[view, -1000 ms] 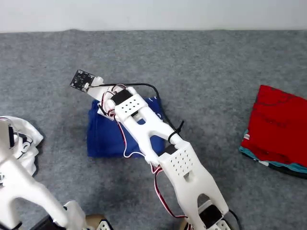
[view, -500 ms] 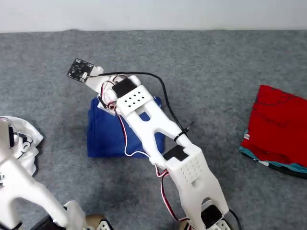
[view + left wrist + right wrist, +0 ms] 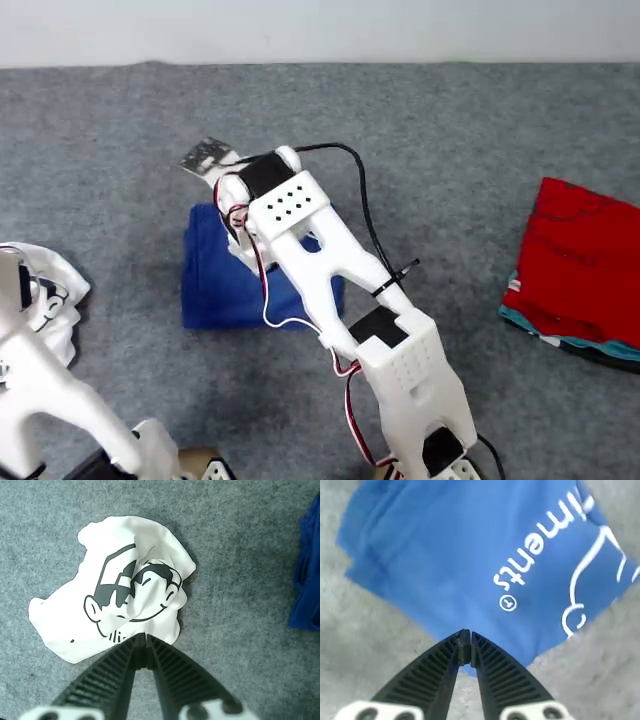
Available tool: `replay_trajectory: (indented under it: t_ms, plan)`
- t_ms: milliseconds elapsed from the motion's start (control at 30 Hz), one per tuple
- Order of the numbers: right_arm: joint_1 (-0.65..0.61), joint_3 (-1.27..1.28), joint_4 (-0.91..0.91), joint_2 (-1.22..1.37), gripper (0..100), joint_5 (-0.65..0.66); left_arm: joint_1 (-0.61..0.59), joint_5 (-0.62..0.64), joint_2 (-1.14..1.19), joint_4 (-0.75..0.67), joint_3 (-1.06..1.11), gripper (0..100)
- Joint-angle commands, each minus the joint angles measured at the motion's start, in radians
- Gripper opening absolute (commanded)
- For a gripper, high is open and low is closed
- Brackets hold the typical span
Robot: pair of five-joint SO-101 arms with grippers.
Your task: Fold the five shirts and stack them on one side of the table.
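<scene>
right gripper [image 3: 465,634] has swung right above the blue shirt [image 3: 445,555], closed and empty; i'd open it, then pinch one edge.

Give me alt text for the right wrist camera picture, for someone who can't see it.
The right arm's tool, its dark ribbed jaws closed together, points at the edge of a folded blue shirt with white lettering. The shirt lies on a grey table; the tool is above the cloth, not pinching it.
</scene>
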Motion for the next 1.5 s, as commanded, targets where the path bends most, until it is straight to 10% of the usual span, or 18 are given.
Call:
replay_trajectory:
  t_ms: [0,333,667,1467]
  plan:
    - [0.054,-0.041,0.044,-0.114,1.2,-0.123,0.008,0.011,-0.006,0.006,-0.002,0]
    - [0.079,0.132,0.045,-0.308,7.9,-0.163,0.008,0.061,-0.006,0.006,-0.001,0]
    - [0.068,0.238,0.035,-0.231,37.0,-0.542,0.008,0.061,-0.005,0.000,-0.001,0]
    - [0.025,0.238,-0.160,0.183,26.8,-0.577,0.006,0.061,-0.008,0.000,0.042,0]
